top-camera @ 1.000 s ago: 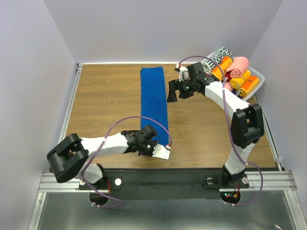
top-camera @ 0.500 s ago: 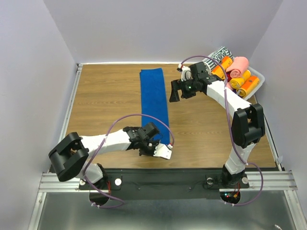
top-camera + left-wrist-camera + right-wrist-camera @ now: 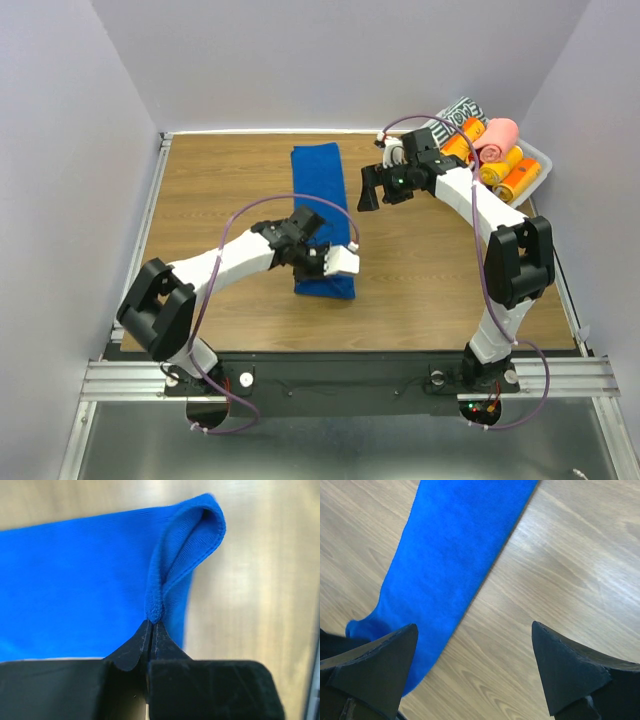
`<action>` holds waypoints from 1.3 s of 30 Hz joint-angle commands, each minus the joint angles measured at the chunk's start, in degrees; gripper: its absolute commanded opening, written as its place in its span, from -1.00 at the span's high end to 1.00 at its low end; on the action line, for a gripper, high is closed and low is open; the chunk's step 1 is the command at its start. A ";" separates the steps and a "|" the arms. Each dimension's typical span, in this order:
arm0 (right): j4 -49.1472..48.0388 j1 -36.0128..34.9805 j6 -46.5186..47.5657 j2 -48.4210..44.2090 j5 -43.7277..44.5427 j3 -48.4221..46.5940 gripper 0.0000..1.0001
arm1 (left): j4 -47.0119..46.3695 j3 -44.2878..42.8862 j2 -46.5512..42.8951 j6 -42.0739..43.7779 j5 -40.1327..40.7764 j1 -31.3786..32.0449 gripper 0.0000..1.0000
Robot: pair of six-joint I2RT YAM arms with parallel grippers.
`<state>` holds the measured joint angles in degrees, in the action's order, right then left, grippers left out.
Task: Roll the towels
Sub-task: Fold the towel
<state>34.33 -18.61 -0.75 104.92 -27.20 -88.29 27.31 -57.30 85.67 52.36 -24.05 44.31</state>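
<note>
The royal blue towel (image 3: pixel 318 185) lies as a long strip on the wooden table, running from far to near. Its near end is lifted and doubled back over the strip. My left gripper (image 3: pixel 312 258) is shut on that end; the left wrist view shows the jaws (image 3: pixel 151 622) pinching a folded loop of the towel's hem (image 3: pixel 185 545). My right gripper (image 3: pixel 370 188) hangs open and empty just right of the towel's far half, with fingers (image 3: pixel 375 665) wide apart over bare wood beside the towel (image 3: pixel 455 555). The salmon pink towel (image 3: pixel 497 138) sits rolled in the bin.
A clear plastic bin (image 3: pixel 537 160) stands at the far right corner with orange rolls (image 3: pixel 515 180) and a black-and-white patterned roll (image 3: pixel 455 115). White walls close in the table at the left, back and right.
My left gripper has moved from the near table edge toward the far side, lifting the blue towel's near end and folding it back. My right gripper has barely moved.
</note>
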 commanded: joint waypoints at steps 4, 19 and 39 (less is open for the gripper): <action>-0.40 1.56 1.98 -1.48 0.39 -0.74 -1.00 | 1.17 -10.27 6.17 3.27 -1.26 -6.60 1.00; -0.40 3.23 2.07 0.28 -0.13 -0.92 -1.00 | 0.64 -21.19 18.48 5.03 -0.74 -12.59 1.00; -0.40 3.76 2.16 1.42 -1.45 -0.57 -1.00 | -0.68 -24.88 22.79 4.86 0.85 -14.78 1.00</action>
<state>34.35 -15.31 0.49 105.91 -27.46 -88.29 26.85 -79.55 108.40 56.53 -23.38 29.87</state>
